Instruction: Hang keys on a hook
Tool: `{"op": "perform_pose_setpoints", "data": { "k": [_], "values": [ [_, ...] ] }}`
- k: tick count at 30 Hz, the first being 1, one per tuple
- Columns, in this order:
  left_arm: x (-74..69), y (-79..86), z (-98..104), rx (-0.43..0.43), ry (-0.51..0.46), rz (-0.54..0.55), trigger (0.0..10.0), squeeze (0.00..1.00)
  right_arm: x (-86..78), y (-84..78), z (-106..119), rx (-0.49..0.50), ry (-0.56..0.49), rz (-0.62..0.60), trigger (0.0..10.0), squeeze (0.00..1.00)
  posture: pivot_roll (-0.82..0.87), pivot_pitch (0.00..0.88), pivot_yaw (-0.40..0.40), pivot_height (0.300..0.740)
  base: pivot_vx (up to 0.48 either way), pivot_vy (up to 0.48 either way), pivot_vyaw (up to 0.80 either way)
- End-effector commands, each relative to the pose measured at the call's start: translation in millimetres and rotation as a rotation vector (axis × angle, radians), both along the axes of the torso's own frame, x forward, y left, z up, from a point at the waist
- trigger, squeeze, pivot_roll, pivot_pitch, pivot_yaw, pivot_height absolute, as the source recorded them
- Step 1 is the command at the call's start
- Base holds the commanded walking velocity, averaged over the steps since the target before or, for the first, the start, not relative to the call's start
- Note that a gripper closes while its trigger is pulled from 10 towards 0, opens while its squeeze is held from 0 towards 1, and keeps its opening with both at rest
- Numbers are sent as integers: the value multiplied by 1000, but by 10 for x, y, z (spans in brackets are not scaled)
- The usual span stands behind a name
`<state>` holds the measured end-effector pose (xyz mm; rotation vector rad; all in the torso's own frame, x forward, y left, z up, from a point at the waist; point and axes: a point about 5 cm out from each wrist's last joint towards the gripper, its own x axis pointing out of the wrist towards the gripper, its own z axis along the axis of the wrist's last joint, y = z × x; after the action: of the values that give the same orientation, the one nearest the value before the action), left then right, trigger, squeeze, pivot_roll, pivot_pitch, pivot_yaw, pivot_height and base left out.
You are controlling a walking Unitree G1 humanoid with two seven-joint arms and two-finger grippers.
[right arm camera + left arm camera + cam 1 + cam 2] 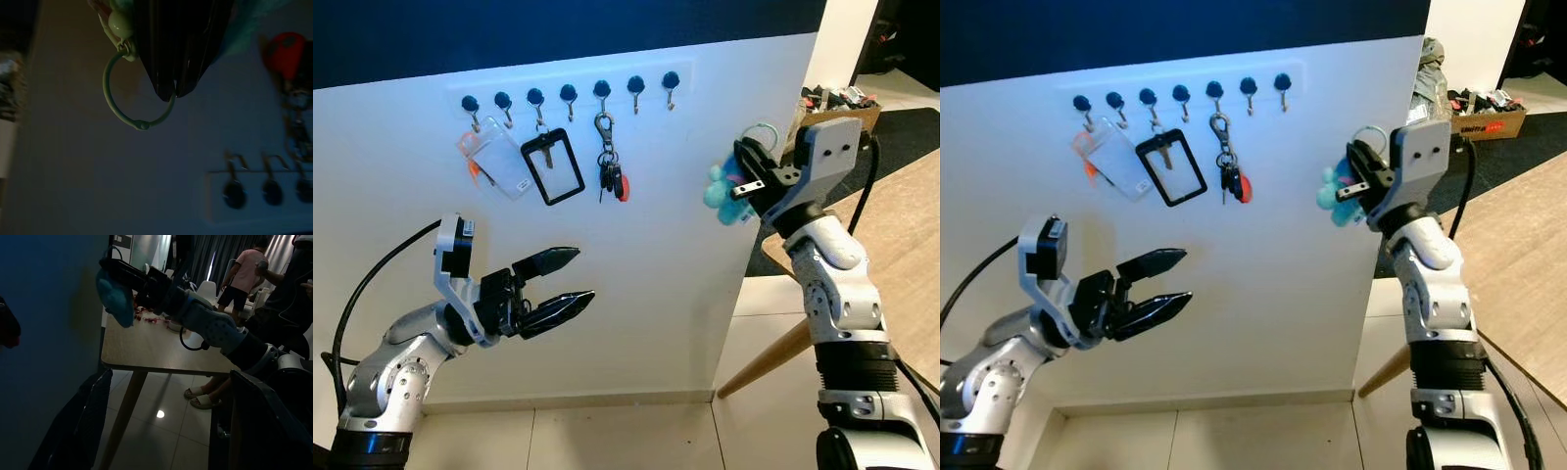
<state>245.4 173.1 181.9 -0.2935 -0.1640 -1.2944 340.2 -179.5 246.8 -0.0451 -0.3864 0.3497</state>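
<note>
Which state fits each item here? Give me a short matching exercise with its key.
Items:
1. left claw
2. right claw
3. black badge holder
4. two rightmost hooks

States:
A. bare
B. hanging from a hook
C. open, holding nothing
D. shut on the keychain's green ring

Pairs: 1-C, 2-D, 3-B, 4-A
</note>
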Motion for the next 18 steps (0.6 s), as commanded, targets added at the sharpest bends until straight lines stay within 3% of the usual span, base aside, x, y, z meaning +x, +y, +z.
{"op": "perform_pose_setpoints", "data": {
  "k": [1, 6, 11, 18],
  "values": [
    [-19, 4, 12, 5, -5, -13, 10000, 0, -16, 140, 121, 19, -37, 93, 10000, 0, -135, 3, 108, 740, 0, 0, 0],
    [-15, 10, 14, 5, -9, -8, 10000, 0, -53, 341, 111, 9, -35, 244, 10000, 0, -135, 3, 108, 740, 0, 0, 0],
    [-4, 20, 32, 4, -19, 7, 10000, 0, -67, 452, 134, 12, -39, 314, 10000, 0, -137, 8, 104, 740, 0, 0, 0],
    [98, 159, 125, -25, -45, 163, 10000, 0, -74, 492, 235, 31, -72, 346, 10000, 0, -131, 3, 100, 740, 0, 0, 0]
  ]
}}
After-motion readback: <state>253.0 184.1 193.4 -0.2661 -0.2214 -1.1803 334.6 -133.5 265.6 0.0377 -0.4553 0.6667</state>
